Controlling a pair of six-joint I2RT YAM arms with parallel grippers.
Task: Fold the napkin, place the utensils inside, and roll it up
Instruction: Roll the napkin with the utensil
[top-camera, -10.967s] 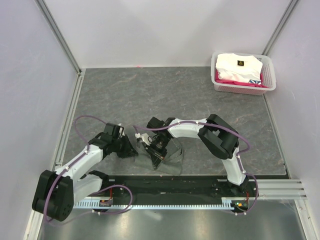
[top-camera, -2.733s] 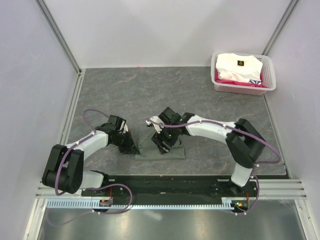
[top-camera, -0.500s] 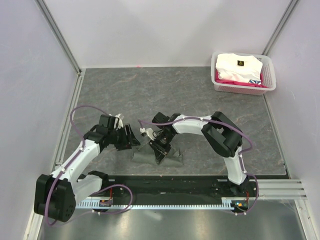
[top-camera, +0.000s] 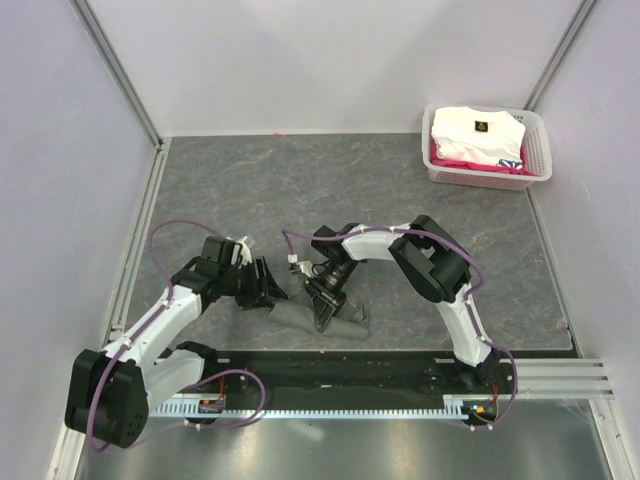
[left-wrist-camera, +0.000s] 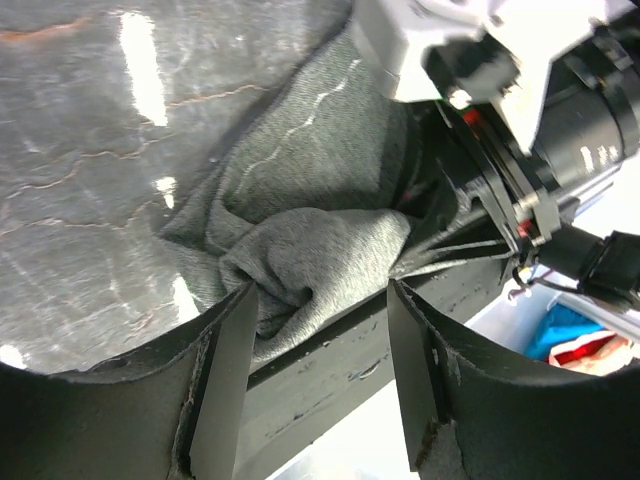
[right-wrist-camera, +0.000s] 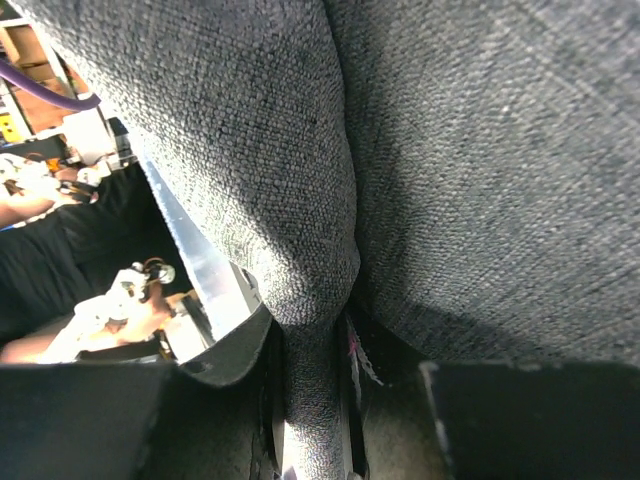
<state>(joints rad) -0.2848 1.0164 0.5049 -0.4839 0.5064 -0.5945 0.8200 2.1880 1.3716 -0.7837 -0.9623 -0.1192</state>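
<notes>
The grey-green napkin (top-camera: 349, 321) lies bunched into a thick fold near the table's front edge, between the two arms. My right gripper (top-camera: 325, 308) points down into it and is shut on a ridge of the cloth (right-wrist-camera: 300, 200), which fills the right wrist view and runs down between the jaws (right-wrist-camera: 315, 345). My left gripper (top-camera: 268, 291) stands open just left of the bundle. In the left wrist view the napkin's rolled end (left-wrist-camera: 320, 245) sits at the fingertips (left-wrist-camera: 243, 300), touching the left one. The utensils are hidden.
A white basket (top-camera: 432, 168) with a folded white garment stands at the back right corner. The black base rail (top-camera: 350, 365) runs along the front edge just in front of the napkin. The right arm's wrist (left-wrist-camera: 500, 90) hangs close over the cloth in the left wrist view.
The left gripper has risen a little, beside the napkin's end. The right gripper has barely moved with the cloth in it, and the napkin looks more bunched.
</notes>
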